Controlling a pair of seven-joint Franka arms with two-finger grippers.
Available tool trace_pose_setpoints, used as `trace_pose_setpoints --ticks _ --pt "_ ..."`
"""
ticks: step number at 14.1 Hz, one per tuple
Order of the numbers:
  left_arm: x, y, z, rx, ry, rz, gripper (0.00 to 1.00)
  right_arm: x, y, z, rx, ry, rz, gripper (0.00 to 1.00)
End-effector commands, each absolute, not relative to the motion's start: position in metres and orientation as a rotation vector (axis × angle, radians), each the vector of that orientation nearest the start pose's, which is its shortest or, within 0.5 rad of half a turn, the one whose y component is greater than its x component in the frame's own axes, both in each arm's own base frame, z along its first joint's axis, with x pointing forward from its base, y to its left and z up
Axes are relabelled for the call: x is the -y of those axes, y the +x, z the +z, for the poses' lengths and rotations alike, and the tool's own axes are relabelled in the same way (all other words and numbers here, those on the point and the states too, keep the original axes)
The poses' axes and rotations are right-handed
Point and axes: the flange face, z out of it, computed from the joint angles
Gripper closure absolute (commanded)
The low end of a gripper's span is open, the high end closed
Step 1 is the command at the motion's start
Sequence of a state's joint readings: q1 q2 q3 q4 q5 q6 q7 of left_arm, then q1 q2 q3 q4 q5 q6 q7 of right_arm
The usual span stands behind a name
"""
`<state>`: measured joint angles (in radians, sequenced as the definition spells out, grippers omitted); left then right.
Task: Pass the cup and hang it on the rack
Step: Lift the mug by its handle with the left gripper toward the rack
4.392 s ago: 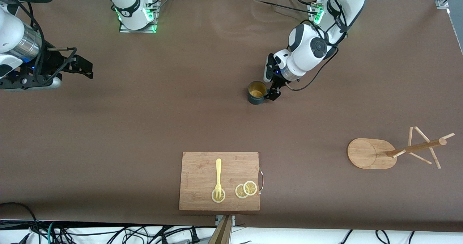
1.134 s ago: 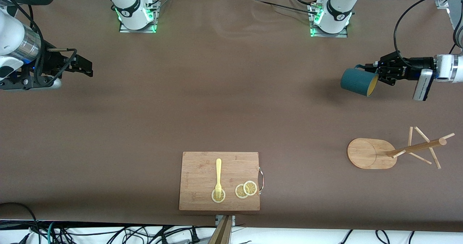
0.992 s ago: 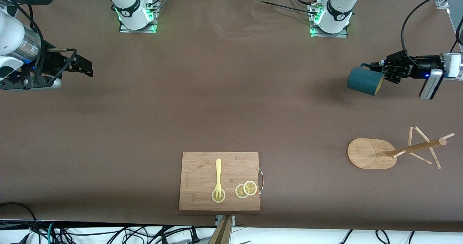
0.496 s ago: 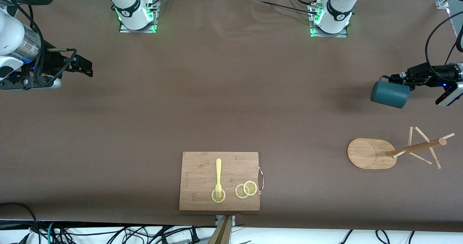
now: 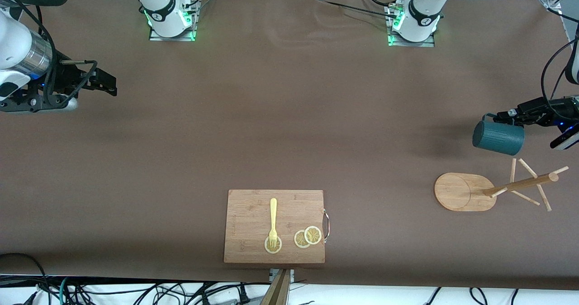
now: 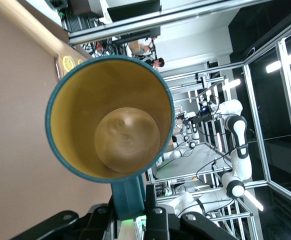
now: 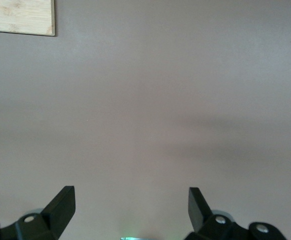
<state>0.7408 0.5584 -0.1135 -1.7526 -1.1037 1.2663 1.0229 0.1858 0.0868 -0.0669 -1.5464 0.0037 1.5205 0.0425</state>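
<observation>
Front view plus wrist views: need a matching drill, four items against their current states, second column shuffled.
Items:
1. cup
2. rack
3. fork
4. right end effector

States:
A. open over bare table, waiting
B. lying on the cutting board, tines on a lemon slice
C. held sideways in the air by its handle in the left end effector
D. standing toward the left arm's end of the table, pegs bare

Pairs: 1-C, 2-D, 3-B, 4-A

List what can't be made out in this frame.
- Left gripper: cut off by the left wrist view's edge; the handle covers its grip.
- Rack pegs: whether the cup lines up with one is not readable from above.
</observation>
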Motion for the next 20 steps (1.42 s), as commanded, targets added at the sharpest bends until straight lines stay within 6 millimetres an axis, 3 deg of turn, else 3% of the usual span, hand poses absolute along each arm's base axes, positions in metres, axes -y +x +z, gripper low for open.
trace_pose_setpoints --ticks 1,5,14,20 --pt "-0.255 0.549 0.285 0.079 1.594 0.274 1.0 -0.075 0.57 0.59 0.123 -3.153 0.151 0.0" --pt "-0.264 0.56 0.265 0.058 1.569 0.306 1.0 -0.091 0.566 0.594 0.167 -3.148 0.151 0.0" --pt "-0.283 0.558 0.234 0.024 1.516 0.346 1.0 -0.084 0.569 0.592 0.167 -3.145 0.144 0.0" --pt "-0.285 0.546 0.238 0.05 1.446 0.319 1.0 -0.094 0.566 0.593 0.193 -3.151 0.15 0.0"
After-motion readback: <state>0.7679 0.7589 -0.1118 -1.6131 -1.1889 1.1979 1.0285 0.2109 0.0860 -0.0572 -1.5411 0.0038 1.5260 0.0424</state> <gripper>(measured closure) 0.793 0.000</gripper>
